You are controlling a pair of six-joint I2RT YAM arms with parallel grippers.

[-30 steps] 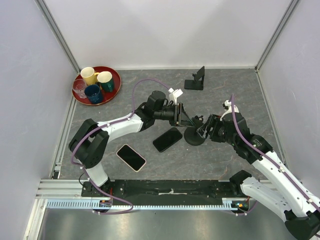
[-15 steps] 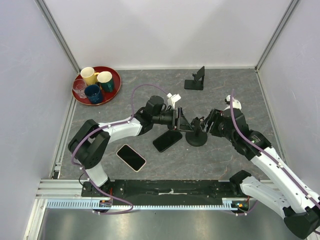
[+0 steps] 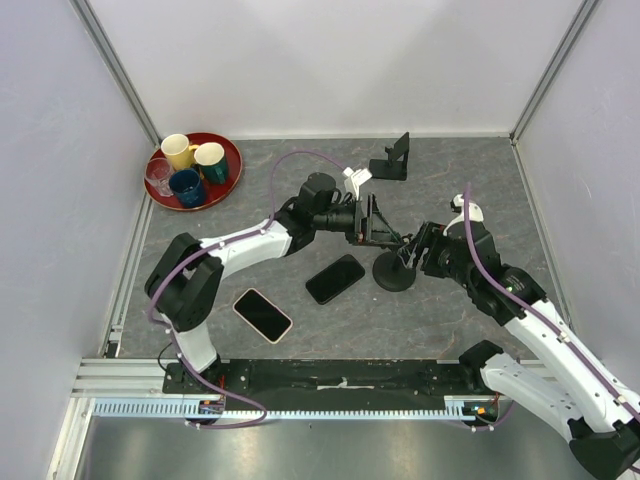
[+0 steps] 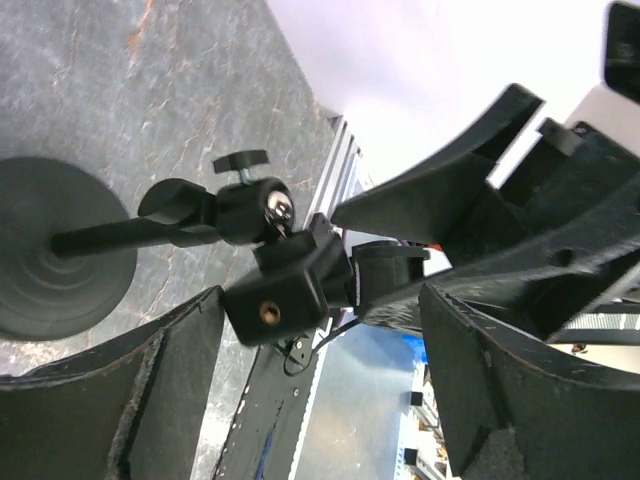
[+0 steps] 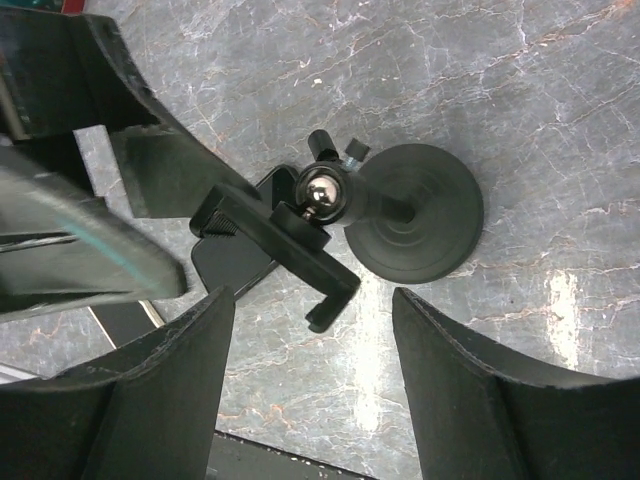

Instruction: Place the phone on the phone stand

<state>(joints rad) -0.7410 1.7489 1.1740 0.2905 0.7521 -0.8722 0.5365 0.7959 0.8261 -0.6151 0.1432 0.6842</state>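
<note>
Lena: Grey marbled bench, white walls closing it in. What is lying where?

Tom: A red tray of mugs is sitting at 10 o'clock. Near the middle, both arms are crowding a round-based clamp mount. The left end effector is hanging at the mount's 11 o'clock with its fingers apart. The clamp head is sitting between them, and I cannot tell whether it is touching. The right end effector is hovering at the mount's 1 o'clock, also spread wide and gripping nothing.

Lena: And the task's things?

Tom: A dark phone is lying flat at the mount's 9 o'clock, and a light-rimmed phone farther off at 8. The phone stand is standing alone at the bench's 12 o'clock, well apart from both phones.

Lena: Which step, then?

Tom: I am judging that no phone is being lifted yet and the arms are busying themselves with the mount. Next, one end effector is needing to settle over a phone's long edges and close.

Lena: Anything changing?

Tom: Since half a second ago, the left end effector is sitting farther toward 1 o'clock. The phones and the stand are lying unmoved.
</note>
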